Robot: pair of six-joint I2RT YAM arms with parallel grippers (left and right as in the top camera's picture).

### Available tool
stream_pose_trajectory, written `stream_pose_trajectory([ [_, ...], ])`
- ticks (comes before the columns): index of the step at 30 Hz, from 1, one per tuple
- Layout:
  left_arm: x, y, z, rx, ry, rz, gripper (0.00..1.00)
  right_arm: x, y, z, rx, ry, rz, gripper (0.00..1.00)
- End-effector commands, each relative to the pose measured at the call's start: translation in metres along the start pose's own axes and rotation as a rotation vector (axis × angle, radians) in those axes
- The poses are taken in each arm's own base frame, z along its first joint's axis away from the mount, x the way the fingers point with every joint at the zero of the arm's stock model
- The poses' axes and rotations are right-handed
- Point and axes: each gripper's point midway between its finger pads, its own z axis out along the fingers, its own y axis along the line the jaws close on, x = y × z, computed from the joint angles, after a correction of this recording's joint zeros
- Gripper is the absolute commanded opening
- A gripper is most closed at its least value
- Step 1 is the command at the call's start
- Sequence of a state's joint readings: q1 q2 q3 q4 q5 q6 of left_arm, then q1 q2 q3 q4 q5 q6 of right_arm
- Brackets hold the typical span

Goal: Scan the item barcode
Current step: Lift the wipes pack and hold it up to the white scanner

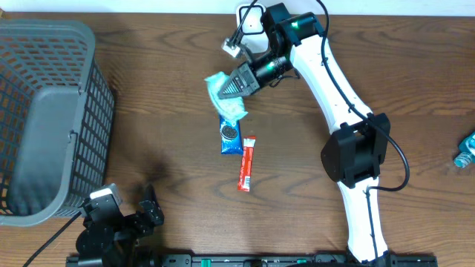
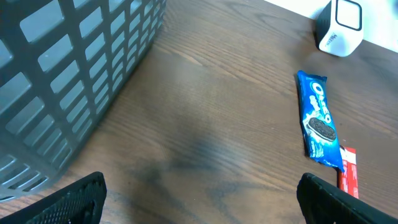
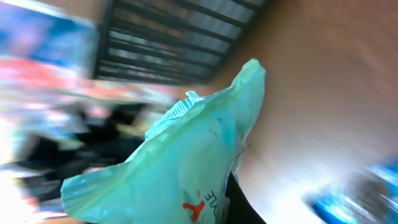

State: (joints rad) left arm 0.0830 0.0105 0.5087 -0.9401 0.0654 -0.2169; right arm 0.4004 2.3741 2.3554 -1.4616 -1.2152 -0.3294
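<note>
I have the right gripper [image 1: 231,85] clenched on the teal packet [image 1: 223,96], holding it up close to the white scanner [image 2: 339,34], I judge so its barcode can be turned toward the scanner's window. My left gripper [image 1: 130,206] sits wide open and empty by the basket [image 1: 44,44], out of the way. The Oreo pack [image 1: 231,137] and red stick [image 1: 246,163] lie on the table [image 1: 148,111].
</note>
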Motion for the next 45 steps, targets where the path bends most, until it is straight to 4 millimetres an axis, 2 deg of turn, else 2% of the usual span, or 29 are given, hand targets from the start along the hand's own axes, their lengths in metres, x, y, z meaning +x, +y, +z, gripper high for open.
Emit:
stream_pose_trajectory([
  [1,0.001,0.000,0.000,0.001,0.002,-0.006,0.98,-0.020,0.064,-0.008,-0.333,-0.095,0.033,0.01],
  [8,0.001,0.000,0.000,0.001,0.002,-0.006,0.98,-0.012,0.068,-0.005,-0.351,-0.011,0.478,0.02],
  [18,0.001,0.000,0.000,0.001,0.002,-0.006,0.98,-0.012,0.067,-0.006,-0.350,-0.012,0.489,0.02],
  [20,0.001,0.000,0.000,0.001,0.002,-0.006,0.98,-0.010,0.062,-0.004,-0.313,-0.008,0.483,0.02],
  [22,0.001,0.000,0.000,0.001,0.002,-0.006,0.98,-0.006,0.037,0.001,-0.164,-0.003,0.407,0.02],
  [24,0.001,0.000,0.000,0.001,0.002,-0.006,0.98,0.008,-0.013,0.004,0.145,0.033,0.387,0.02],
  [26,0.001,0.000,0.000,0.001,0.002,-0.006,0.98,0.023,-0.060,-0.004,0.465,0.064,0.426,0.01],
  [28,0.001,0.000,0.000,0.001,0.002,-0.006,0.98,0.035,-0.091,-0.019,0.732,0.082,0.452,0.02],
  [31,0.001,0.000,0.000,0.001,0.002,-0.006,0.98,0.038,-0.111,-0.035,0.965,0.093,0.406,0.02],
  [35,0.001,0.000,0.000,0.001,0.002,-0.006,0.98,0.020,-0.128,-0.051,1.169,0.094,0.220,0.01],
  [39,0.001,0.000,0.000,0.001,0.002,-0.006,0.98,-0.011,-0.129,-0.045,1.183,0.069,0.012,0.01],
  [41,0.001,0.000,0.000,0.001,0.002,-0.006,0.98,-0.033,-0.134,-0.057,1.266,-0.011,-0.036,0.01],
  [45,0.001,0.000,0.000,0.001,0.002,-0.006,0.98,-0.062,-0.139,-0.082,1.398,-0.129,-0.098,0.01],
])
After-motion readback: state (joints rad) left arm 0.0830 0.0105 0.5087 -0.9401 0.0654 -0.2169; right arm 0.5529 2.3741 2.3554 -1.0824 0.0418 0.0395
